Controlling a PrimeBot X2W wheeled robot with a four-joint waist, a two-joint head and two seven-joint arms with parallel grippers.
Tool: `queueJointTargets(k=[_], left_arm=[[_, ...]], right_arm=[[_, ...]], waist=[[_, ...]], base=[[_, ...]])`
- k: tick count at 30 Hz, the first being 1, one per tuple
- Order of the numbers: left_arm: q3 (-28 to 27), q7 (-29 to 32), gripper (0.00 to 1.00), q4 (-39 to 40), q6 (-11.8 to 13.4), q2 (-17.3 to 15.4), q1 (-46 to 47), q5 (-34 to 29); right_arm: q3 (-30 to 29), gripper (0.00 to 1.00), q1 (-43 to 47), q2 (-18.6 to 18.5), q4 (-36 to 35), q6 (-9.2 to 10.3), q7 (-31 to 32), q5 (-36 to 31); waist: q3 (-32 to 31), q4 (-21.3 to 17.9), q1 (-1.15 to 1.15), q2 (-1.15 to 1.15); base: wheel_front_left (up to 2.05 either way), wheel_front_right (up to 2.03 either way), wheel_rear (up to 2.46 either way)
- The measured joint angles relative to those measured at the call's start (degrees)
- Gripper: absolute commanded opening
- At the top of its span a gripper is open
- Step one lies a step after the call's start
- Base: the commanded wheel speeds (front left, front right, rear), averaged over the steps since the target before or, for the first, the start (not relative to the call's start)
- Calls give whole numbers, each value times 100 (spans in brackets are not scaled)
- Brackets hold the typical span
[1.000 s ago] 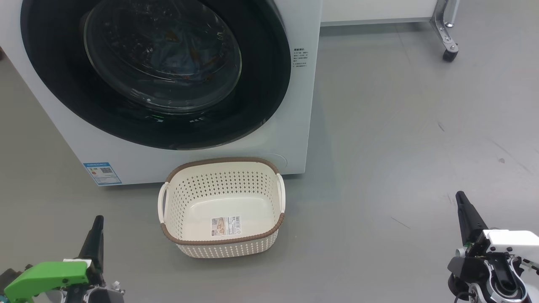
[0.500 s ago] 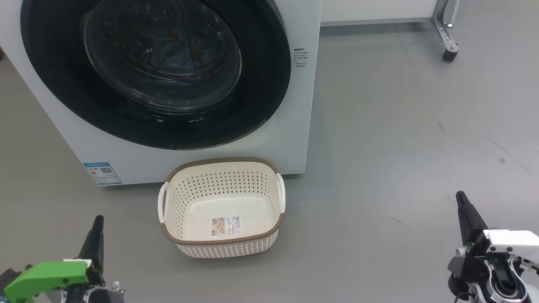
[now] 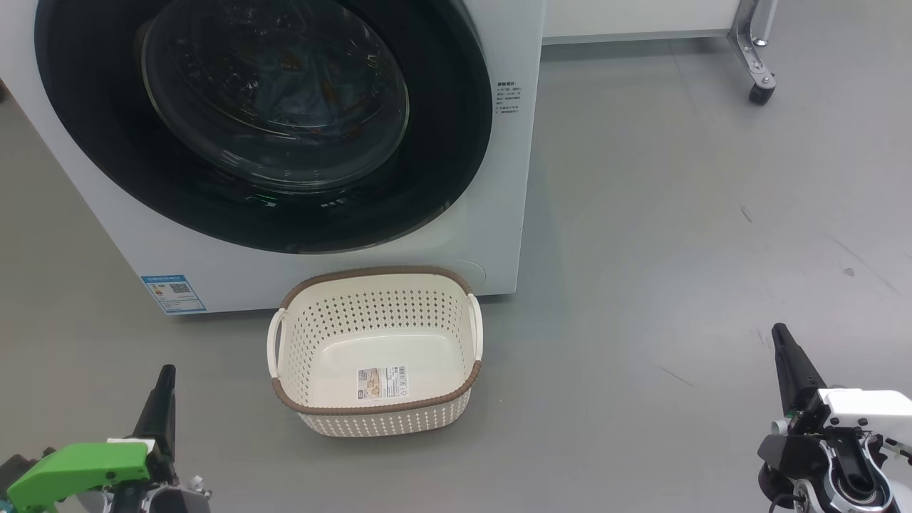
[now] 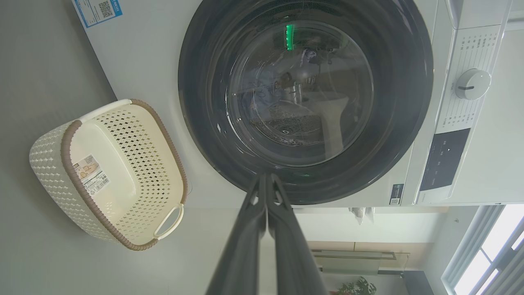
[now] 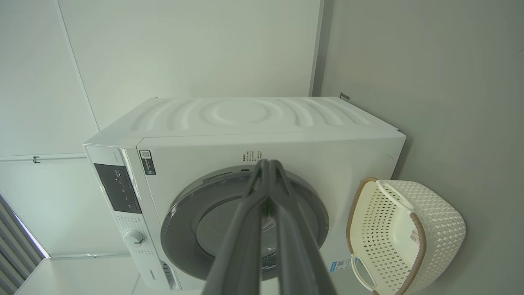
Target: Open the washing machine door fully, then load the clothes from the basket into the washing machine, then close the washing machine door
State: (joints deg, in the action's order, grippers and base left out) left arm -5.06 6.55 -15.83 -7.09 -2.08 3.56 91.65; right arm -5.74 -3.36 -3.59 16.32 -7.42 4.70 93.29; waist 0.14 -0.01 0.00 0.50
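Lower left of the frame, the left claw point(image 3: 167, 374) is clenched on nothing, fingers pressed flat together, parked low over the floor point(image 3: 677, 214). Moving right, we meet the washing machine point(image 3: 513, 178) with the washing machine door point(image 3: 442, 142) lying flush against its front. Through the glass we pick out the clothes point(image 3: 299, 92), blue with orange flecks, inside the drum. Below the door, at centre, the basket point(image 3: 377, 271) sits empty, just in front of the machine. By our reading, the job looks all but done. The worry: we cannot tell whether the latch caught, and a door merely resting could swing out over the basket. Further right there's plenty of bare floor for either arm, up to a wheeled leg point(image 3: 755, 64) at upper right. Lower right, the right claw point(image 3: 781, 333) is likewise clenched, gripping nothing.
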Motion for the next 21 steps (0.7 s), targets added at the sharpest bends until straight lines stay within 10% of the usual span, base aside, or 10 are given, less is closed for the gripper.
queueJointTargets(k=[21], left_arm=[[1, 0, 0, 0, 0, 0, 0, 0]], right_arm=[[-8, 0, 0, 2, -14, 0, 0, 0]], waist=[[0, 0, 0, 0]], base=[[0, 0, 0]])
